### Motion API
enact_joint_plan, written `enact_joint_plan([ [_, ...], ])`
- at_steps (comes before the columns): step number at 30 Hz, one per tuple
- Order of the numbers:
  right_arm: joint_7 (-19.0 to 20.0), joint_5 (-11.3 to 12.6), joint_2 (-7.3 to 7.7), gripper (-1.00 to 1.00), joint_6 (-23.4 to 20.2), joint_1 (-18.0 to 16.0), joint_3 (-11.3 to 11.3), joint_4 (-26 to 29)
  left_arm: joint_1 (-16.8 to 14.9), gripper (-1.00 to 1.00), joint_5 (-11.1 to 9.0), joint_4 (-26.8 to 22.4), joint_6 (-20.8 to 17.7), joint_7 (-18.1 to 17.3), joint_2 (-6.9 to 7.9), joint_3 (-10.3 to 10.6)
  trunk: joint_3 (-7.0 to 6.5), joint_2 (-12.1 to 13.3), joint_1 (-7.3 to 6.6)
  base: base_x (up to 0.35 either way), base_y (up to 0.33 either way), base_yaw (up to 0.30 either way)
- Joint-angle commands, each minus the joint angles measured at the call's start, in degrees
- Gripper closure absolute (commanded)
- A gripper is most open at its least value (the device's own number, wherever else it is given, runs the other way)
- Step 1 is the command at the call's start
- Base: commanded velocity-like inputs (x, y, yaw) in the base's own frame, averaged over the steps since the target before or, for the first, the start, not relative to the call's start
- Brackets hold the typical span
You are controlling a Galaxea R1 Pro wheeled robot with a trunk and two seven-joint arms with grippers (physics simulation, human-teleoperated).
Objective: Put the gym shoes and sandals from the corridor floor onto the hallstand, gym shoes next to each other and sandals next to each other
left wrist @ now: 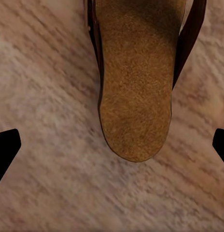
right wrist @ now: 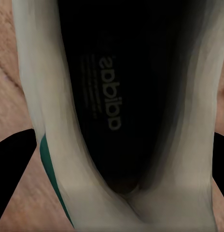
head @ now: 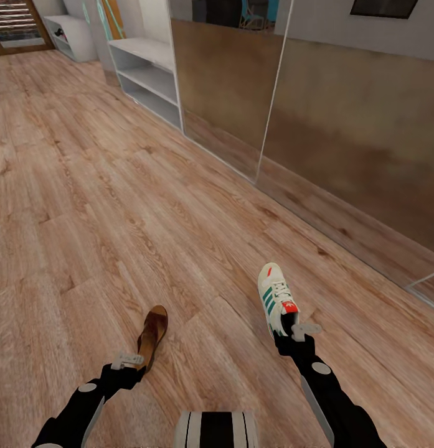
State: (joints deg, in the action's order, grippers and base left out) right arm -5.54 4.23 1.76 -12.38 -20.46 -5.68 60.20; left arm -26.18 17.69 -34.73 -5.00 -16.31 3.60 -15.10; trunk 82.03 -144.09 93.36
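Note:
One brown sandal (head: 153,335) lies on the corridor floor (head: 117,205), heel toward me. My left gripper (head: 128,359) hovers just behind that heel, open. In the left wrist view the tan insole of the sandal (left wrist: 136,92) sits ahead of the left gripper (left wrist: 117,137), whose fingertips (left wrist: 7,150) stand wide apart. A cream gym shoe (head: 276,298) with green stripes rests on the floor to the right. My right gripper (head: 302,330) is at its heel, and in the right wrist view the right gripper (right wrist: 124,140) is closed with a finger on each side of the gym shoe (right wrist: 49,96).
Far ahead along the wall stand two pale low open benches, one nearer (head: 148,74) and one farther (head: 70,34); I cannot tell which is the hallstand. A brown panelled wall (head: 341,137) runs along the right. Wide bare floor lies between me and the benches.

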Motion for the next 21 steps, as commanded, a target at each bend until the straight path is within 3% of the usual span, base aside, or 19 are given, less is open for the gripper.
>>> enact_joint_plan([
  [1, -0.5, 0.4, 0.08, 1.0, -0.3, 0.0, -0.3, 0.1, 0.0, -1.0, 0.4, -0.2, -0.3, -0.5, -0.06, -0.4, 0.27, 0.0, 0.01, 0.0, 0.0, 0.003],
  [7, -0.5, 0.4, 0.08, 1.0, -0.3, 0.0, -0.1, 0.1, 0.0, -1.0, 0.3, -0.2, -0.3, -0.5, -0.15, -0.3, 1.82, -0.1, 0.17, 0.0, 0.0, -0.035],
  [21, -0.5, 0.4, 0.08, 1.0, -0.3, 0.0, 0.0, 0.2, 0.0, -1.0, 0.2, -0.3, -0.3, -0.5, -0.19, -0.3, 2.54, -0.1, 0.17, 0.0, 0.0, -0.089],
])
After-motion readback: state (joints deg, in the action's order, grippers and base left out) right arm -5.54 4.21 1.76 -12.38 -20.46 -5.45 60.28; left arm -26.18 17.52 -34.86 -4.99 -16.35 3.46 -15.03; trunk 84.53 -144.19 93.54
